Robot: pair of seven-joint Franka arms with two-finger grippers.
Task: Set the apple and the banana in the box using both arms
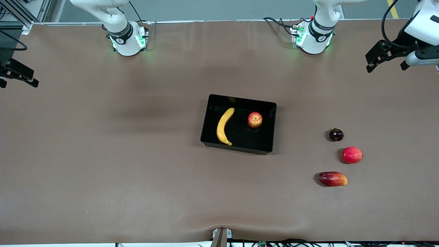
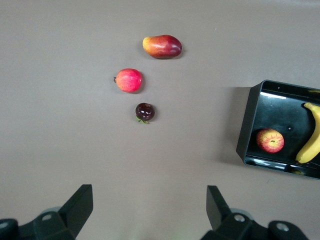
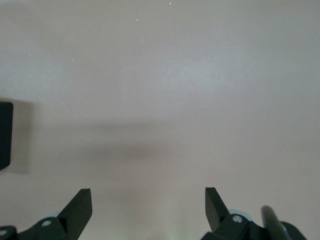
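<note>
While we count what lies on the brown matte table [image 1: 103,154], we find five fruits and one container: a shallow rectangular glossy black plastic box [image 1: 205,120] sits near the middle, and in it rest one long curved yellow banana [image 1: 224,126] and one small round apple [image 1: 254,119], red streaked with yellow, lying beside each other without touching, the banana toward the right arm's end. Three more fruits lie on the table toward the left arm's end, well apart from the box: one small dark purple round fruit [image 1: 336,134], one uniformly red round fruit [image 1: 352,155] nearer the front camera, and one elongated red-and-yellow mango-like fruit [image 1: 333,179] nearest of all. We see two white arms, each waiting. One left gripper [image 2: 150,210] hangs over the table's left-arm end, its fingers [image 2: 80,202] spread wide and grasping nothing; one right gripper [image 3: 148,210] hangs over bare table at the other end, fingers [image 3: 80,205] likewise released. A pale grey floor shows past the table's edge by the green-lit bases.
</note>
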